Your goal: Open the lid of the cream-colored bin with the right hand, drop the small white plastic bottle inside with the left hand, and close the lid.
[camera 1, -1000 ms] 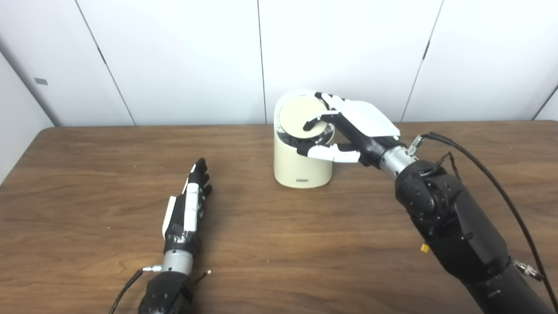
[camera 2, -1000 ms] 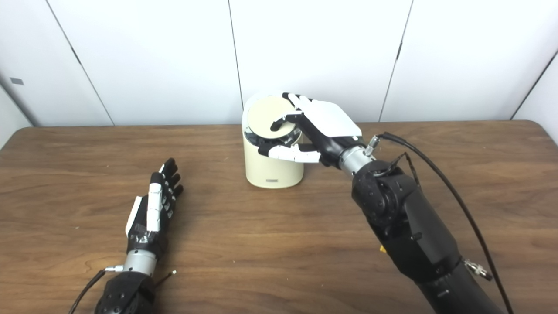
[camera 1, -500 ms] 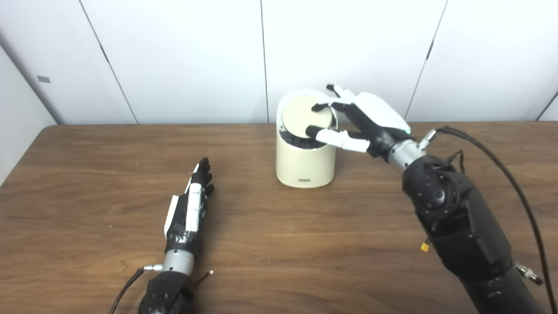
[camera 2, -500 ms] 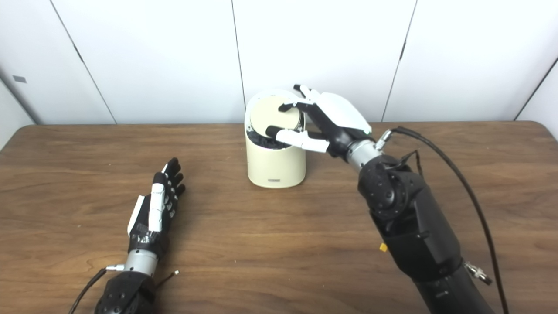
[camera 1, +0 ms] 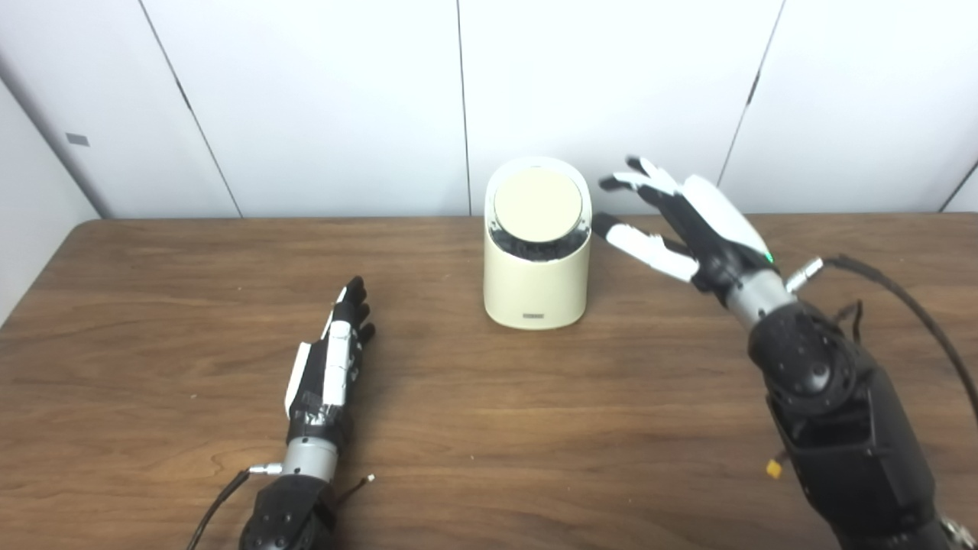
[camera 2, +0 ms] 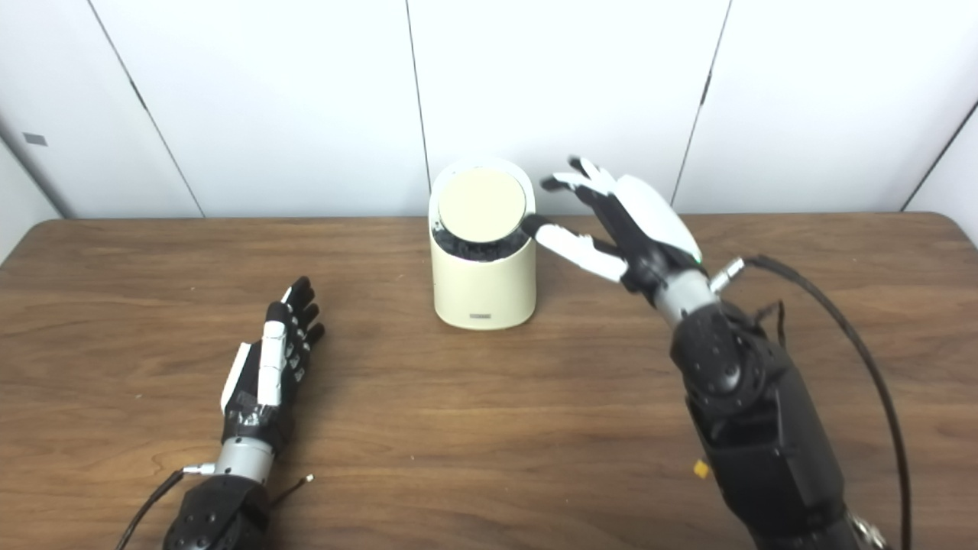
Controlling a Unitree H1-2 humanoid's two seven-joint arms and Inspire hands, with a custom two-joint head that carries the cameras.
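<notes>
Your right hand (camera 1: 688, 221) hangs spread and empty just to the right of the cream-colored bin (camera 1: 536, 286), not touching it.

Its fingers (camera 1: 638, 177) are fanned apart at the height of the bin's top, and the thumb reaches toward the bin's upper right edge with a narrow gap between them. The bin stands upright near the far edge of the wooden table (camera 1: 489, 428), in front of the white wall panels. Its round lid (camera 1: 537, 204) sits tilted toward you in the white rim, with a dark band showing below its lower edge. Your left hand (camera 1: 328, 363) hangs well apart above the table, left of the bin, fingers straight, side by side and pointing away from you, holding nothing. You cannot see the small white plastic bottle in either view.
</notes>
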